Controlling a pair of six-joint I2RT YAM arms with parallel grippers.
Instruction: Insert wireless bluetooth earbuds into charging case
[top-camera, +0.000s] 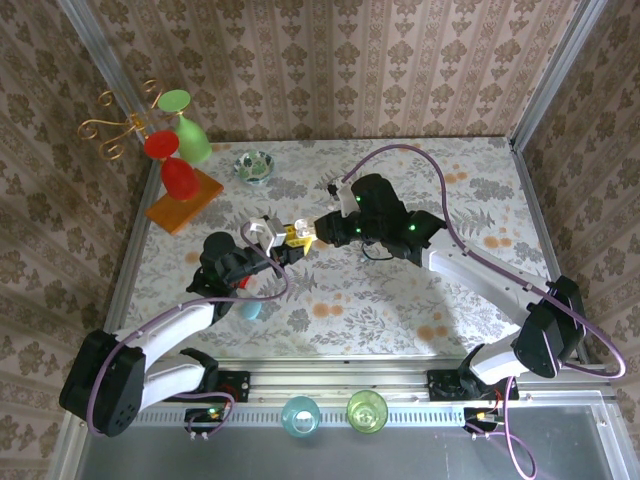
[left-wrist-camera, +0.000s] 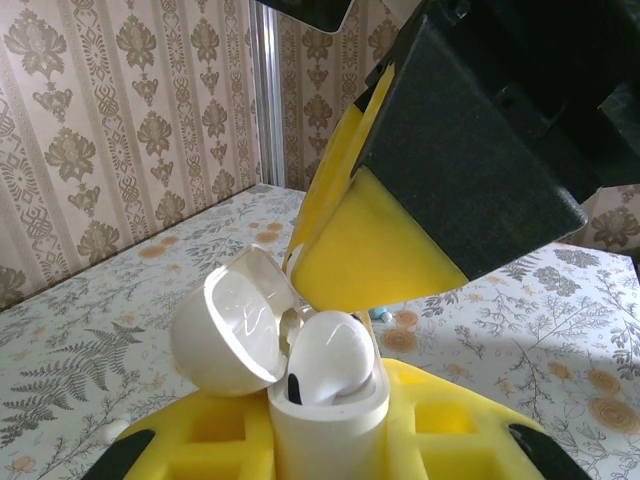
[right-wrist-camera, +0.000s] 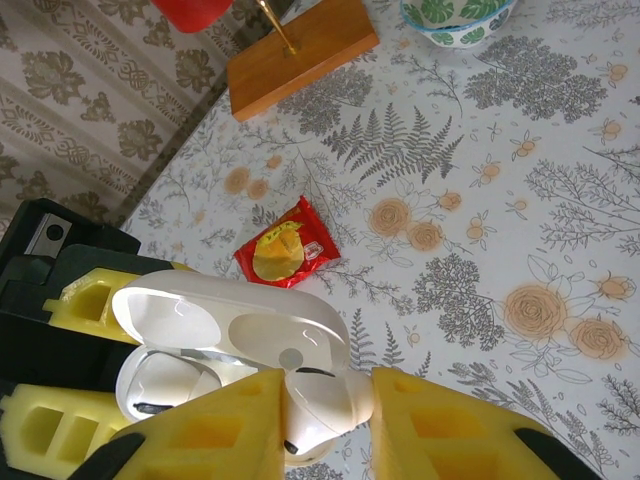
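My left gripper (left-wrist-camera: 325, 440) is shut on the white charging case (left-wrist-camera: 330, 425) and holds it upright above the table, with its lid (left-wrist-camera: 232, 325) swung open to the left. One white earbud (left-wrist-camera: 335, 360) sits in the case. My right gripper (right-wrist-camera: 325, 420) comes in from the right and meets the case (top-camera: 268, 232). Its yellow foam pads (right-wrist-camera: 215, 425) are opening around a second earbud (right-wrist-camera: 325, 395) at the case's open mouth, right beside the lid (right-wrist-camera: 235, 325). A tiny bluish piece (left-wrist-camera: 378, 313) lies on the table behind the case.
A red snack packet (right-wrist-camera: 290, 255) lies on the table under the grippers. A green-patterned bowl (top-camera: 254, 165) stands at the back, with a wooden-based stand (top-camera: 183, 200) holding red and green glasses to its left. Two cups (top-camera: 300, 413) (top-camera: 366, 410) sit at the near rail.
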